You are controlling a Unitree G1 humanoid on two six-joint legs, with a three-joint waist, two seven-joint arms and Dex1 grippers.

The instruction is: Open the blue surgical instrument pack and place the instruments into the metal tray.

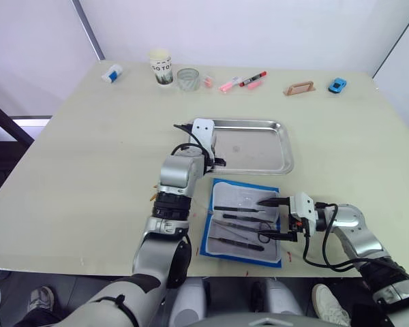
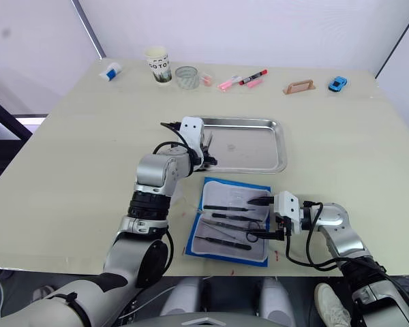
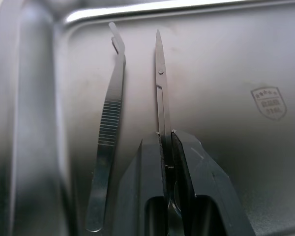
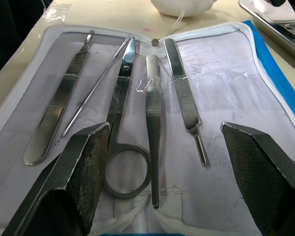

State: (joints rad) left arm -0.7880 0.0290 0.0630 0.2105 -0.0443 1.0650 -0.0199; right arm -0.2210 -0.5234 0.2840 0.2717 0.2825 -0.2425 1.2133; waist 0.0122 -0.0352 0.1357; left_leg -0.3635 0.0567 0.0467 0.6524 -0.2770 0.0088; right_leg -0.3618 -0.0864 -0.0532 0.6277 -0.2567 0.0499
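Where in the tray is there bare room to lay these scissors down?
The metal tray is bare across its middle and right, around the stamped mark. Its left edge is crowded: bent tweezers lie there, just beside the scissors in the left end effector.

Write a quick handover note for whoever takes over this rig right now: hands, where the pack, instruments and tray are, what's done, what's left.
Left hand: shut on a pair of scissors, over the metal tray at its left end.
Right hand: open, hovering over the opened blue instrument pack.
Done: pack unzipped and lying flat near the table's front edge; one pair of tweezers already lies in the tray.
Left: release the scissors, then move the five instruments in the pack's lining to the tray.
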